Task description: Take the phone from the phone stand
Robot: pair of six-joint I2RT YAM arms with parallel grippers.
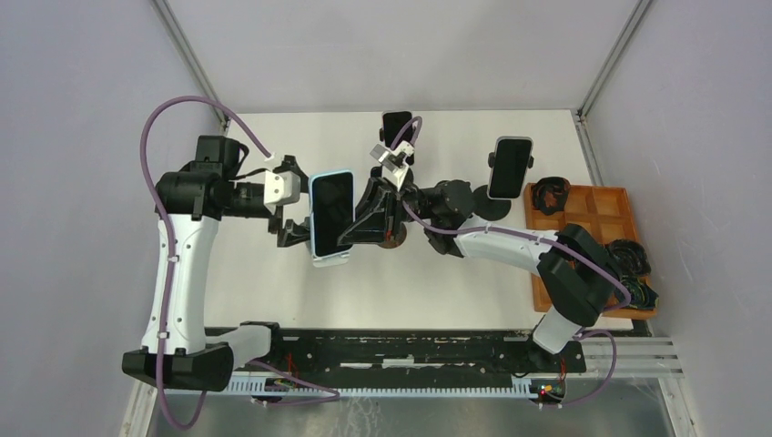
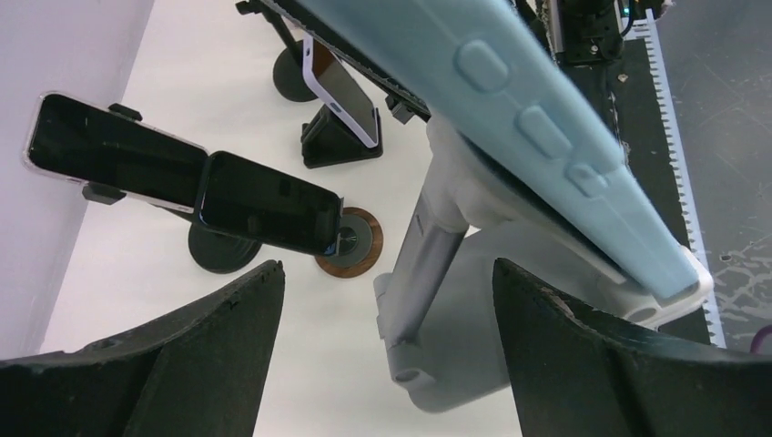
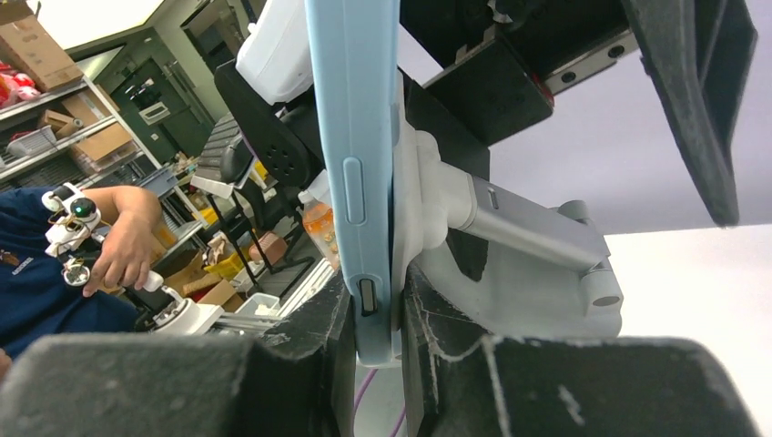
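1. Phone (image 1: 332, 217), in a blue case, sits on the white phone stand (image 2: 464, 350), both held in the air above mid-bench (image 1: 273, 291), screen facing up, long axis running near to far.
2. Your right tool (image 3: 375, 300) is clamped across the phone's edge.
3. Your left tool (image 2: 384, 273) hangs by the phone stand, fingers wide apart.

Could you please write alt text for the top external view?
At centre, the right pincer clamps the right edge of a blue-cased phone, and the left pincer sits open at its left. Two other phones stand behind, and an orange tray lies at right.
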